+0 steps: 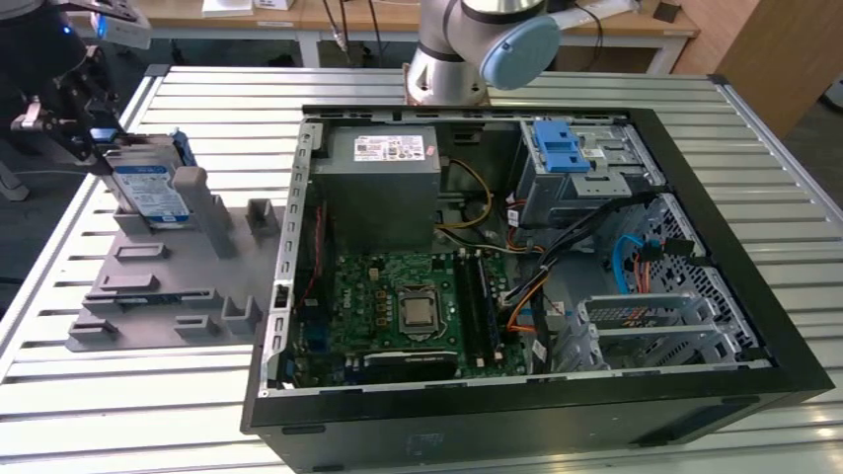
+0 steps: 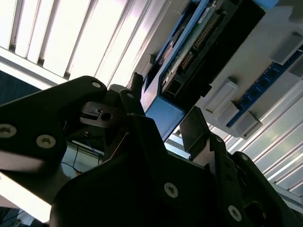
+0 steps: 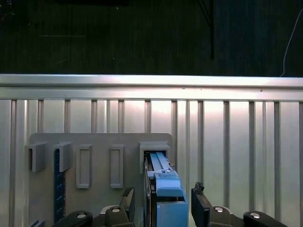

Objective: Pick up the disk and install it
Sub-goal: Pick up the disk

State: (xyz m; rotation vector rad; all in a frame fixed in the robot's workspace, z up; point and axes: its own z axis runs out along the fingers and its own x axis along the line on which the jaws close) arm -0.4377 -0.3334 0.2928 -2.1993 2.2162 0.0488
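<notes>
The disk [image 1: 145, 188] stands on edge in a slot of the grey holder plate [image 1: 158, 286] at the exterior view's left, its blue-and-white label facing the camera. My gripper [image 1: 95, 153] is at its upper end. In the first wrist view the two black fingers [image 3: 129, 198] stand on either side of the disk's blue rail end [image 3: 164, 187], with a small gap on each side. The second wrist view shows the same: the disk's blue end [image 2: 163, 111] sits between the fingertips [image 2: 194, 127]. The gripper [image 3: 163, 203] is open around the disk, which rests in the holder.
An open black computer case [image 1: 737, 326] fills the middle and the exterior view's right, with a grey power supply [image 1: 382, 173], a green motherboard [image 1: 409, 306] and a drive cage with a blue latch [image 1: 564, 150]. The arm's base [image 1: 455, 59] stands behind it. The slatted metal table [image 1: 158, 415] lies underneath.
</notes>
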